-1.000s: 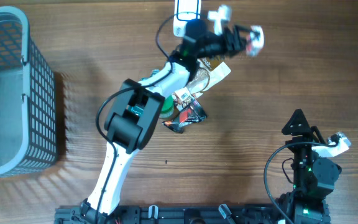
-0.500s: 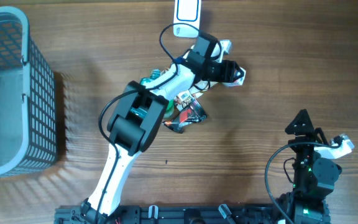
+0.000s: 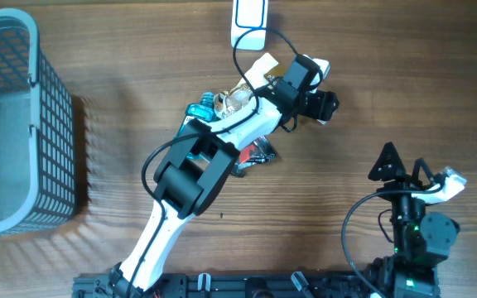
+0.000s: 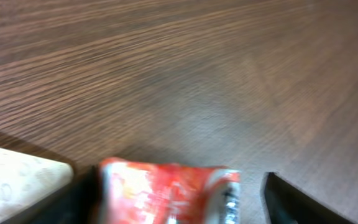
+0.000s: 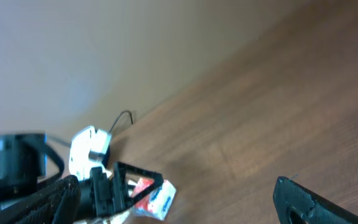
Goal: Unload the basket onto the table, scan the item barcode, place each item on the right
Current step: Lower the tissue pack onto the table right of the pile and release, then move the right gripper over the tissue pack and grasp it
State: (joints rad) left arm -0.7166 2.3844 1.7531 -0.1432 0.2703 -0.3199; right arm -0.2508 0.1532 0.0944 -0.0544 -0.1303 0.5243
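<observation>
Wood-grain tabletop (image 3: 404, 66): the left gripper (image 4: 179, 199), jaws spread, straddles a crinkly red-and-white foil packet (image 4: 166, 190) apparently loose between them, near the white handheld scanner (image 3: 248, 21) (right gripper (image 3: 418, 170) gapes empty). Likely light, soft, slippery; pinch its flat faces.

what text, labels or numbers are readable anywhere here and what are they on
No text reads clearly in any view.
Red packet: it has printing in white and a blue patch, too blurred to read.
White scanner: a blue outline, no legible marking.
Pile of packets: labels too small to read from overhead.
</observation>
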